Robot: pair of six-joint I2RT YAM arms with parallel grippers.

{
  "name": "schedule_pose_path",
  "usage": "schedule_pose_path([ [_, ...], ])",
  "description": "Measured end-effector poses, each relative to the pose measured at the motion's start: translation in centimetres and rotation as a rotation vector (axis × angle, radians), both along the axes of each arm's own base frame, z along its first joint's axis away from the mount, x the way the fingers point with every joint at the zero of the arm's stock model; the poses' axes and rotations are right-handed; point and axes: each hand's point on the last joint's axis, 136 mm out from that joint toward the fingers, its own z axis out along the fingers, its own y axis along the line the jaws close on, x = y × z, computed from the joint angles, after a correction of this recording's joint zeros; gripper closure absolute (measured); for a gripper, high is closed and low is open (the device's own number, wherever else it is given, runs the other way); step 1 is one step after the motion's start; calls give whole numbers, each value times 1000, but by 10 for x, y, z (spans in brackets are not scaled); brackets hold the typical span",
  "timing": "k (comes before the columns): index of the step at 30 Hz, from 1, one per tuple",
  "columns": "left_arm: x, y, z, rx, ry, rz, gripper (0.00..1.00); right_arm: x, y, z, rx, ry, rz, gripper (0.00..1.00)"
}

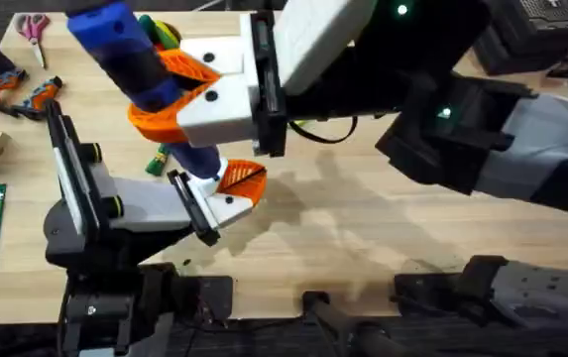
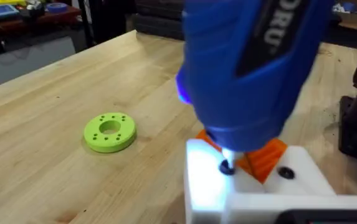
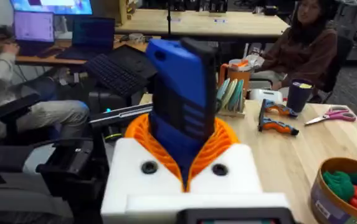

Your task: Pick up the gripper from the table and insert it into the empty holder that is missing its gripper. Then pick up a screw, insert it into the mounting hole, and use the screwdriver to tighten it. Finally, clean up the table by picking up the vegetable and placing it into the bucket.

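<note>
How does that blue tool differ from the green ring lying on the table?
The screwdriver is blue and long-bodied; the ring is lime green, flat and round, with a hole in its middle. The screwdriver is clamped in the right gripper, off the table, its tip pointing down at a white block; the ring lies flat on the wooden table, touched by nothing. Both look like plastic.
</note>
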Motion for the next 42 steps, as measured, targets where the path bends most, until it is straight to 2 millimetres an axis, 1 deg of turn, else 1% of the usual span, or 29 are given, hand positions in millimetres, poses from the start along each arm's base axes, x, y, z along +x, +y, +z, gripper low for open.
schedule_pose_path([
  [28,0,0,0,0,0,0,996,0,0,-2,-9,11,1,974],
  [35,0,0,0,0,0,0,996,0,0,5,19,-2,1,974],
  [42,0,0,0,0,0,0,996,0,0,5,18,9,2,974],
])
